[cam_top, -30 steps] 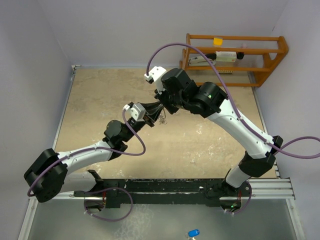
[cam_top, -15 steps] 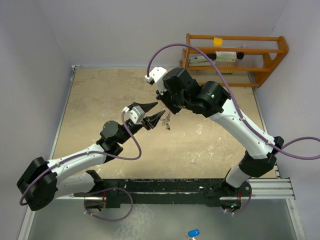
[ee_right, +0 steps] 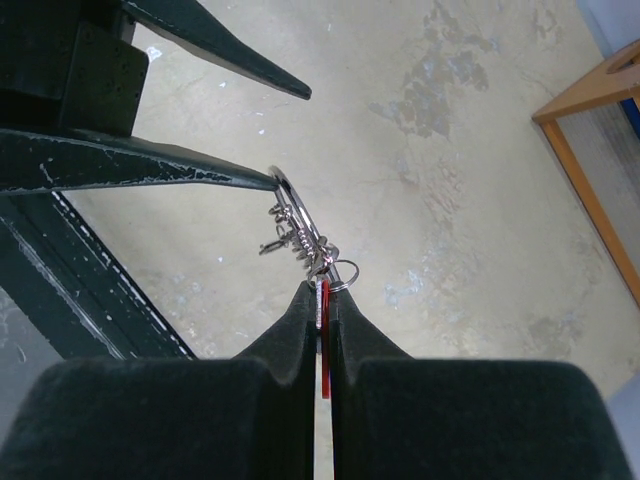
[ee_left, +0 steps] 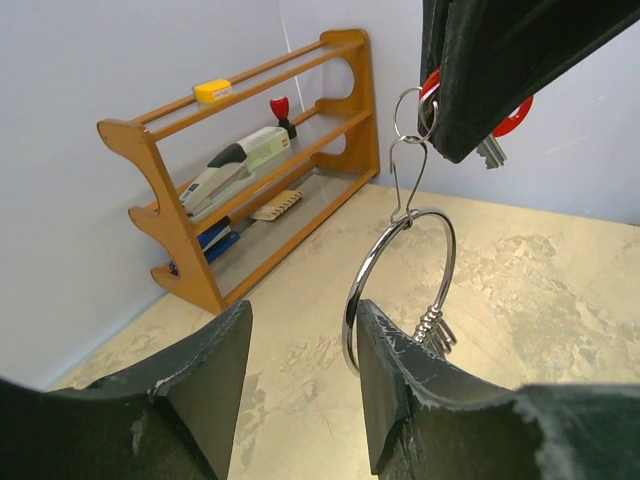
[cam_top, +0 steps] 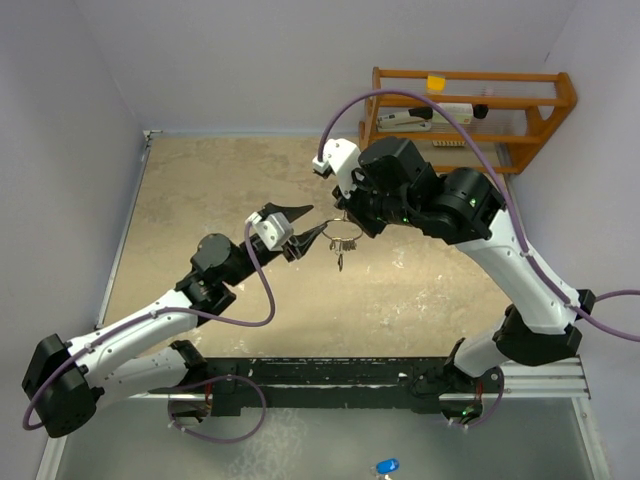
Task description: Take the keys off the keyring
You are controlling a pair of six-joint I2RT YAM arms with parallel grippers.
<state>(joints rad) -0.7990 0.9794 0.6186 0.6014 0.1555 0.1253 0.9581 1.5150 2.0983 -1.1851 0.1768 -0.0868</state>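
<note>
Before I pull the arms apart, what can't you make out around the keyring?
- Bottom of the keyring: in the left wrist view, hidden behind a finger of the left gripper; hooked or just touching, cannot tell.
- Red tag: mostly covered by the right gripper in both wrist views.
- Small pieces on the ring: partly behind that finger, too small in the top view; whether they are keys, cannot tell.

Your keyring (ee_left: 451,255) is a thin silver loop hanging near upright in the air above the middle of the surface (cam_top: 200,200). From its 12 o'clock a wire clip (ee_left: 405,180) runs up to the red key (ee_left: 517,110), whose tag is pinched flat in the right claw (ee_right: 322,292). At its 6 o'clock a small silver bunch (ee_left: 437,330) dangles; you can't tell whether the black key is in it. The loop's lower edge touches one finger of the spread left claw (ee_left: 300,330).
</note>
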